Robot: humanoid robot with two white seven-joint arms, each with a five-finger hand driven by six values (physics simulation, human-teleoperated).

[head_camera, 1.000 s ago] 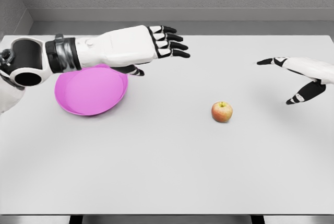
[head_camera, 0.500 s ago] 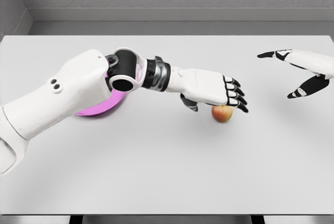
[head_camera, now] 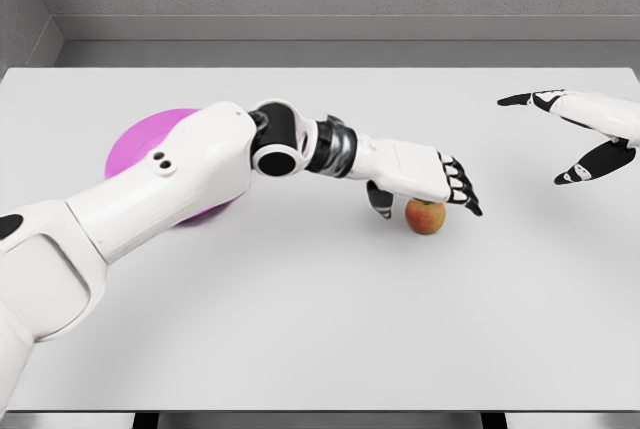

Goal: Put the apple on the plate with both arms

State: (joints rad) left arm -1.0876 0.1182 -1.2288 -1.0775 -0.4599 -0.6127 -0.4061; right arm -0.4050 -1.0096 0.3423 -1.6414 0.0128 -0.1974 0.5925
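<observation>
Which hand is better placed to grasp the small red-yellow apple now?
The left hand: it hovers directly over the small red-yellow apple, fingers spread around its top. The right hand is open near the white table's right edge, clearly apart from the apple.

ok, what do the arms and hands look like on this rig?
Glossy white shells on both arms. The left arm has a black elbow joint, a black-and-grey ribbed wrist, two small dark dots. Left hand and right hand: white backs, black segmented fingers. No cables visible.
</observation>
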